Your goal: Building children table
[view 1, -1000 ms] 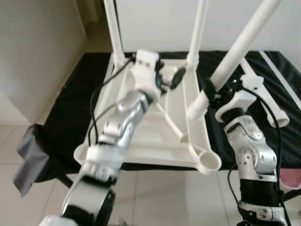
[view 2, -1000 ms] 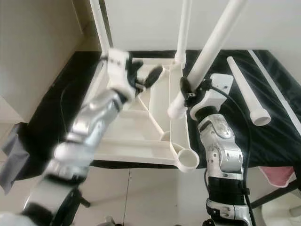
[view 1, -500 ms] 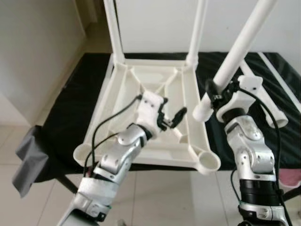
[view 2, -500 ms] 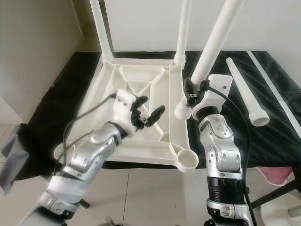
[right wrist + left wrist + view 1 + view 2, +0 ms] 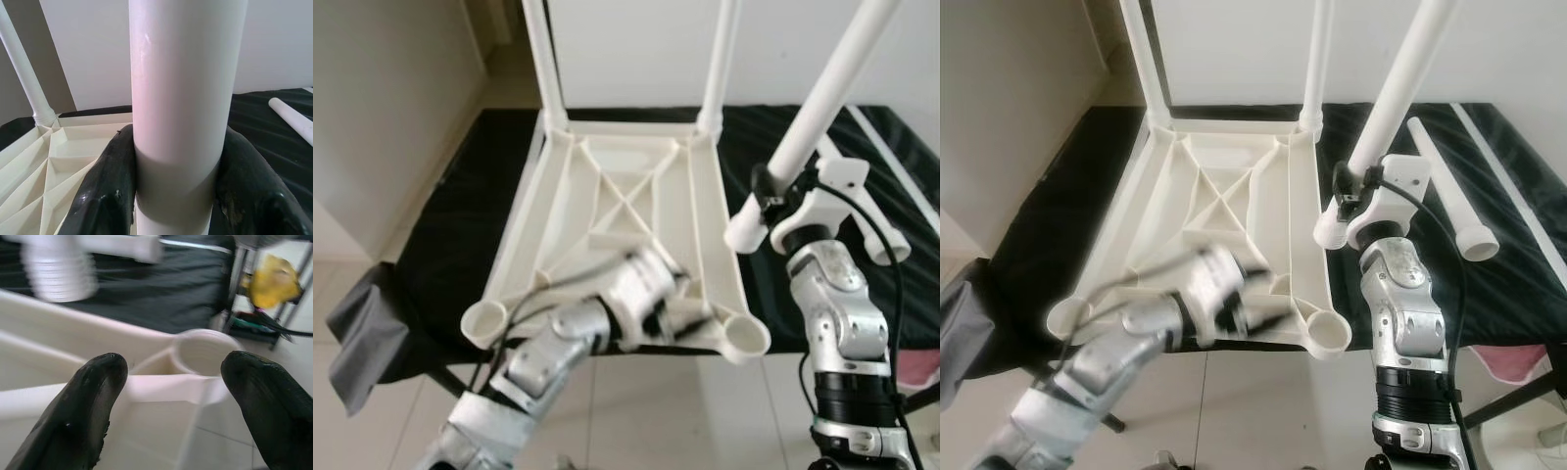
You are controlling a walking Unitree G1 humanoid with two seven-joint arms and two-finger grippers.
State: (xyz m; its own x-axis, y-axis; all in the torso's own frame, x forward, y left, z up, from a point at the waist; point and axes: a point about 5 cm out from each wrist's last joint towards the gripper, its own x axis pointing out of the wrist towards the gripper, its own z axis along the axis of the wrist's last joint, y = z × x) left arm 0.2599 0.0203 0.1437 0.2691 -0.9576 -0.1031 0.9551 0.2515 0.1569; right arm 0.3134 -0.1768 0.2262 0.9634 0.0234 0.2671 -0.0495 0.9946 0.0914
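A white plastic table (image 5: 524, 245) lies upside down on a black-covered surface. White legs (image 5: 536, 59) (image 5: 720, 59) stand in its two far corners. The near-left socket (image 5: 484, 321) and near-right socket (image 5: 742, 338) hold nothing. My right gripper (image 5: 771, 191) is shut on a third white leg (image 5: 822, 98), with a black finger (image 5: 105, 196) pressed on each side. The leg tilts up to the right, and its threaded end (image 5: 741, 230) hangs just off the table's right rim. My left gripper (image 5: 171, 382), blurred, is open over the table's near edge, facing the near-right socket (image 5: 203, 352).
A spare white leg (image 5: 1449, 186) lies on the black cloth to the right. A grey cover (image 5: 362, 333) hangs off the near-left corner. A pink object (image 5: 920, 372) sits low on the right. Tiled floor lies in front, and a rack with something yellow (image 5: 274, 281) stands beyond.
My left arm has drawn back from the far side of the table's underside to its near edge by the near-right socket. The right gripper with its leg has shifted slightly right.
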